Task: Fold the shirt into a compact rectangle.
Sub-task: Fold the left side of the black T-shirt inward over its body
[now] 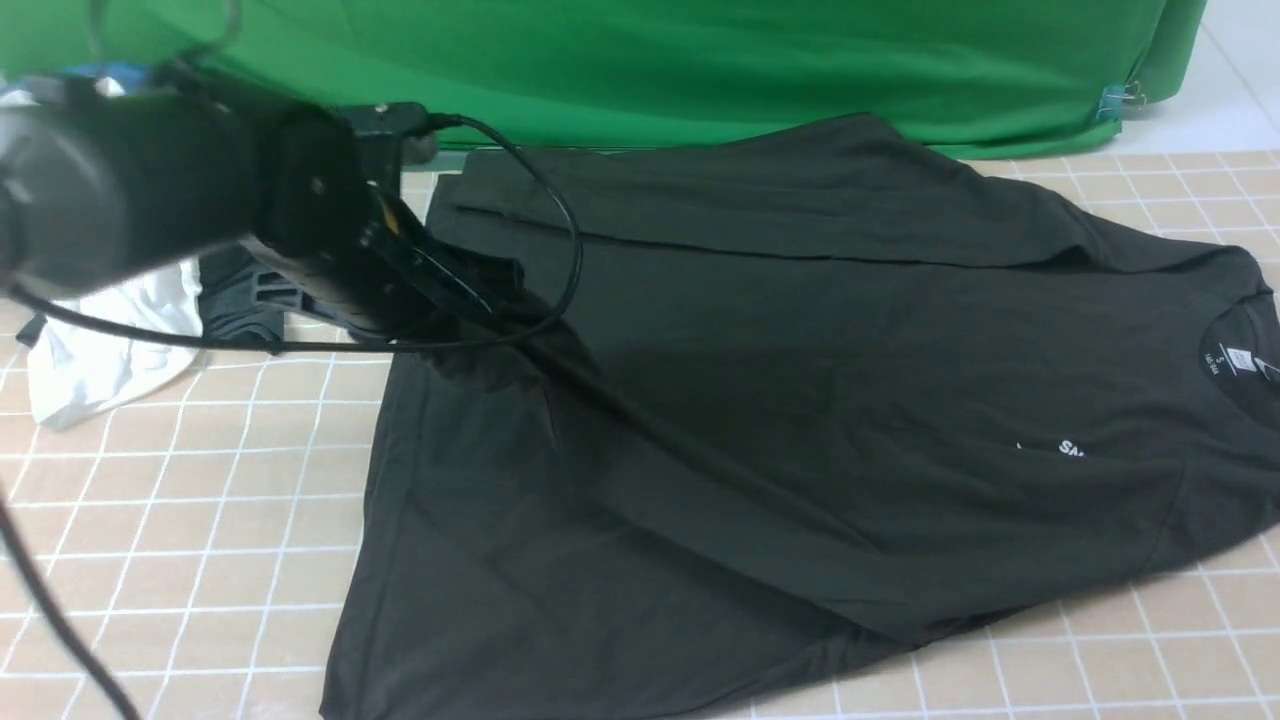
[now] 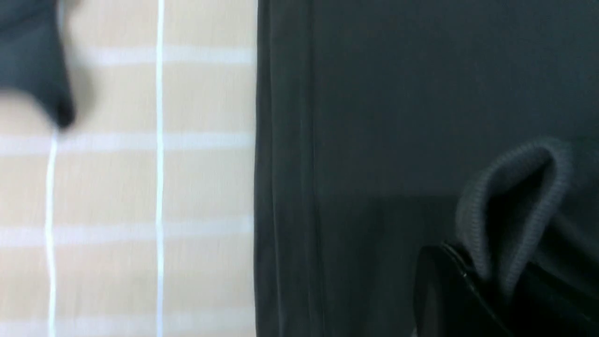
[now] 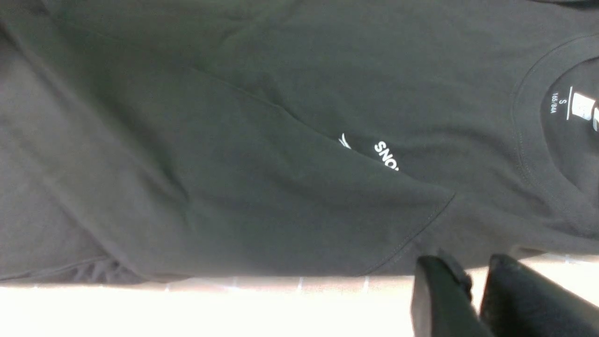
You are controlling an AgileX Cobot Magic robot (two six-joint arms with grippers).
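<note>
The black shirt [image 1: 800,400] lies spread across the tiled table, collar and white neck label [image 1: 1237,358] to the right. Its white logo [image 1: 1070,449] is partly covered by a flap folded over it. My left gripper [image 1: 490,305] is shut on the shirt's cloth near its far left part, pulling it up into a ridge. In the left wrist view a loop of cloth [image 2: 514,210] bulges out of the left gripper [image 2: 496,281]. The right wrist view shows the shirt [image 3: 234,164] and, just off its edge, the right gripper [image 3: 477,267], slightly open with nothing between its fingers.
A white garment [image 1: 100,350] and a smaller dark grey garment [image 1: 245,295] lie at the left behind my left arm. A green backdrop [image 1: 650,60] hangs along the table's far side. The arm's black cable [image 1: 570,250] loops over the shirt.
</note>
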